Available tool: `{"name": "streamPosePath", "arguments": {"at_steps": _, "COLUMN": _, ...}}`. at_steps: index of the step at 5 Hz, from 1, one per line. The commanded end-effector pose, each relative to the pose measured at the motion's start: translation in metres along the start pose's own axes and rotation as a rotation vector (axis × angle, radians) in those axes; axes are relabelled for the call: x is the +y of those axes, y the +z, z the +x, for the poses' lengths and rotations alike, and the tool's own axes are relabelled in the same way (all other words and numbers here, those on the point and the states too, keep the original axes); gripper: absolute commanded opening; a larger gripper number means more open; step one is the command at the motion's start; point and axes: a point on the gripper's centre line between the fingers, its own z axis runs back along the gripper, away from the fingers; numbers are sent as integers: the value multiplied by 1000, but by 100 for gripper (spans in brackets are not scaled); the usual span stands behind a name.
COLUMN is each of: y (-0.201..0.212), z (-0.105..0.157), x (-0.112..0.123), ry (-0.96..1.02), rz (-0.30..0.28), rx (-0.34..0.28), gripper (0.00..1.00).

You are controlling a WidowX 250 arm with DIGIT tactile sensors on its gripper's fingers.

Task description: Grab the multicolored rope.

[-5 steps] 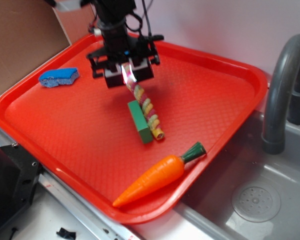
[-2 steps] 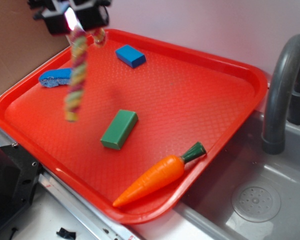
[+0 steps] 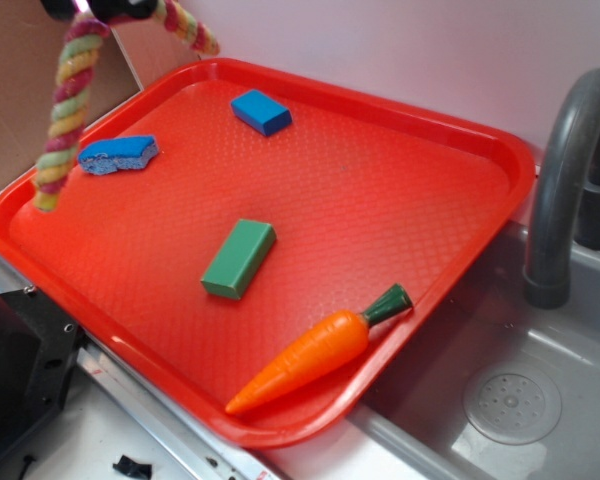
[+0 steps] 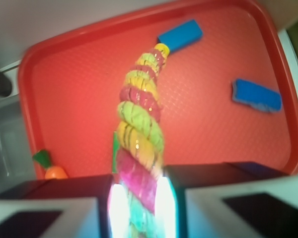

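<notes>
The multicolored rope (image 3: 62, 118), twisted from yellow, pink and green strands, hangs high over the tray's left corner in the exterior view, its long end dangling down and a short end (image 3: 192, 28) sticking out to the right. My gripper (image 4: 138, 208) is shut on the rope (image 4: 139, 129) in the wrist view, the pink and green strands pinched between the two glowing pads. In the exterior view the gripper itself is almost wholly cut off by the top edge.
A red tray (image 3: 480, 140) holds a green block (image 3: 239, 258), a blue block (image 3: 261, 111), a blue sponge (image 3: 118, 153) and an orange toy carrot (image 3: 318, 350). A grey sink (image 3: 500, 400) and faucet (image 3: 565, 170) lie to the right. Brown cardboard (image 3: 20, 80) stands at left.
The gripper has lifted the rope off the tray beside the green block and carried it up and left, nearly out of the top of the exterior view. The green block has turned and shifted slightly.
</notes>
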Motion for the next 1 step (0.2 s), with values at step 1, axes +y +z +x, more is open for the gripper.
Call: {"name": "streamPosePath", "arguments": {"at_steps": 1, "y": 21, "z": 9, "x": 6, "ry": -41, "rz": -47, "rx": -58, "gripper": 0}}
